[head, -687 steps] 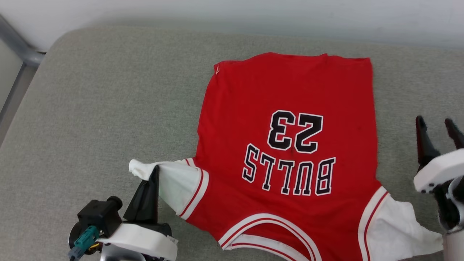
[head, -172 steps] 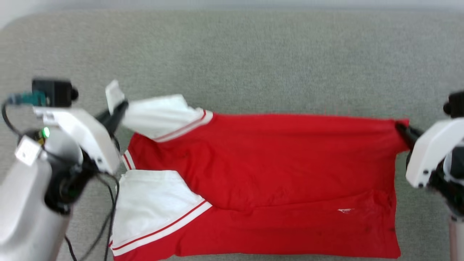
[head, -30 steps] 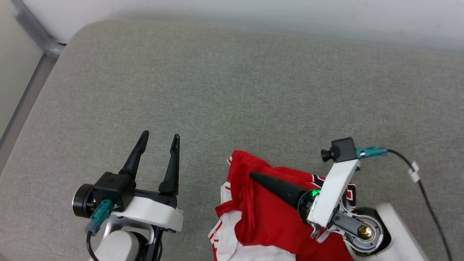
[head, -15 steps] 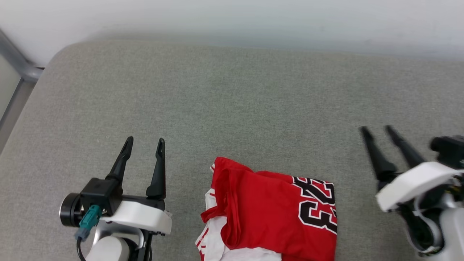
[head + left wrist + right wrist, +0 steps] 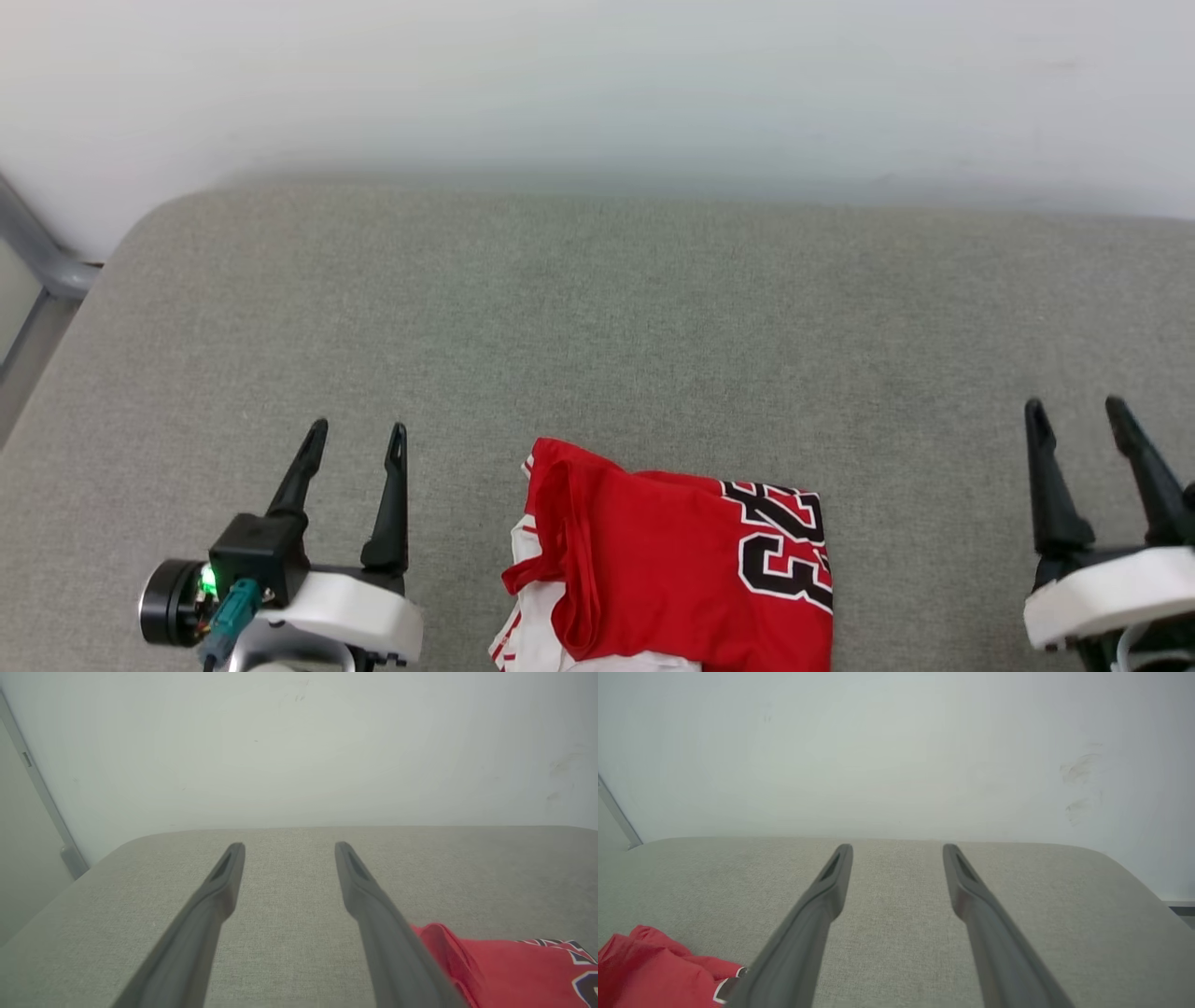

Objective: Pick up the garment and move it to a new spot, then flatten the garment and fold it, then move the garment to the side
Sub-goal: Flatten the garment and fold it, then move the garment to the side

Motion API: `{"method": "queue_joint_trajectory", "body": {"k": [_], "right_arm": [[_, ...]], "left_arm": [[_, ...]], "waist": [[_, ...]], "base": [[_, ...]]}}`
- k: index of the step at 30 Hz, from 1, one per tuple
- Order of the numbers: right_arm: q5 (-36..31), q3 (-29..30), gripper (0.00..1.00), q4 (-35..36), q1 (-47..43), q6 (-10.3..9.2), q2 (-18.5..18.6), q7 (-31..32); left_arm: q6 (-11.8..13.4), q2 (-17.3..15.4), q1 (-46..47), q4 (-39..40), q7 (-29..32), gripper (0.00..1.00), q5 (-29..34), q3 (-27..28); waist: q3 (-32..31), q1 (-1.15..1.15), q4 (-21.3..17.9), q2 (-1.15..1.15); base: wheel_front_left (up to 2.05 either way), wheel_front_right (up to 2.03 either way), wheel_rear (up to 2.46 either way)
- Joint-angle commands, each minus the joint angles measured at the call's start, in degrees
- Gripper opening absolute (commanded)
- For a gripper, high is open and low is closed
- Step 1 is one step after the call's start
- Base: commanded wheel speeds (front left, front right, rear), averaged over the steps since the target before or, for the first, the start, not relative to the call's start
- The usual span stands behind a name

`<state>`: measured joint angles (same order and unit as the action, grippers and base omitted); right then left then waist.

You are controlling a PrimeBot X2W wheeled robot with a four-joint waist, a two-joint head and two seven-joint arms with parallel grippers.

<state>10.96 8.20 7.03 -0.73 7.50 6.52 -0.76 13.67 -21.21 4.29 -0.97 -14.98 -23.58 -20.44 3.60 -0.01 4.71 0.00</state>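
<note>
The left gripper (image 5: 289,847) comes up from the bottom middle of the frame. Its two long dark fingers (image 5: 219,891) stand far apart, with nothing between them but the soft grey pad (image 5: 490,877) below. The pad fills the lower half of the frame and has a round corner at the left. In the lower right corner lies the garment (image 5: 504,970), red and bunched up, flat on the pad. Some black and white letters (image 5: 584,989) show at its far right edge. The right-hand finger hides a bit of its red edge. A plain white wall (image 5: 299,746) fills the top half. A thin grey bar (image 5: 46,807) runs slanting down the left side.
</note>
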Motion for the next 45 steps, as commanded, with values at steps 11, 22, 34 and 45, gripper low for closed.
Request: {"method": "queue_joint_trajectory", "body": {"k": [11,22,34,45], "right_arm": [[-1.18,-0.3,1.0,3.27,-6.54,-0.02,-3.28,2.38],[-0.77,0.67,1.0,4.55,-6.85,-0.02,-3.6,5.78],[12.9,2.31,1.0,-3.67,-6.56,-0.02,-0.74,22.18],[29.29,-7.56,1.0,-8.79,-1.65,-0.02,3.04,36.36]], "left_arm": [[0.5,-0.58,-2.92,-0.99,-0.24,1.0,-0.72,-0.03],[0.26,0.08,-1.38,-1.38,-0.25,1.0,-0.97,-0.02],[-0.88,2.32,2.23,-0.18,-0.26,1.0,0.75,1.39],[-3.73,6.97,5.47,-0.53,-0.25,1.0,3.35,1.98]], "waist": [[-3.18,0.01,-0.92,0.0],[-2.29,0.01,-1.3,0.0],[3.0,0.01,0.36,0.0],[9.34,0.01,5.65,0.0]], "base": [[0.0,0.0,0.0],[0.0,0.0,0.0],[0.0,0.0,0.0],[0.0,0.0,0.0]]}}
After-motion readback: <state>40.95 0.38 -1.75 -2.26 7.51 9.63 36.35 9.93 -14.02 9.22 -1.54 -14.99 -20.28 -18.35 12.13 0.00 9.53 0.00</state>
